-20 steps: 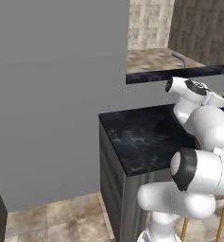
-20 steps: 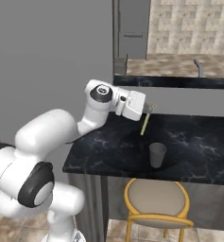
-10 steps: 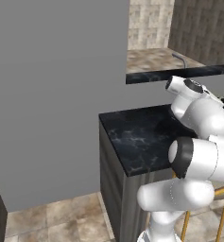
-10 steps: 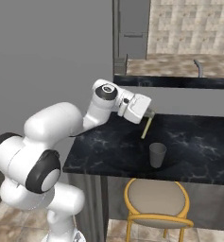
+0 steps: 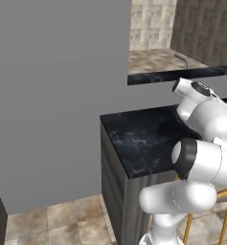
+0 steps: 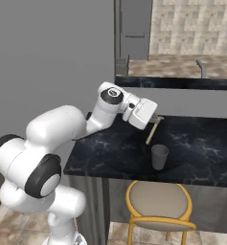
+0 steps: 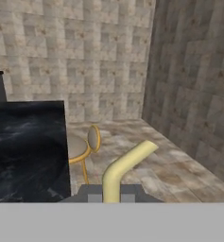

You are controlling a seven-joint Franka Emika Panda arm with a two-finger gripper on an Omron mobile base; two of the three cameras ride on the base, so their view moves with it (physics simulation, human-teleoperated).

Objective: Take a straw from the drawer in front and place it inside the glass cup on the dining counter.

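The gripper [image 6: 154,120] pinches the straw [image 6: 151,133] near one end — light, thin, probably easily crushed — just above the cup [image 6: 159,157].

Yellow-framed chair [image 6: 157,205] under the counter edge

The left base view looks from behind the arm [image 5: 201,158] on its left, forward and down across the corner of the black counter [image 5: 139,139] toward a big grey wall [image 5: 52,95]. The right base view looks from behind on the other side, along the same counter [image 6: 201,148], with the chair [image 6: 158,203] under its edge. Both share the counter, the arm and the tiled room beyond. The hand view sits close behind the straw [image 7: 120,170], facing level past the counter's end [image 7: 28,146] toward tiled walls [image 7: 85,52] and floor.
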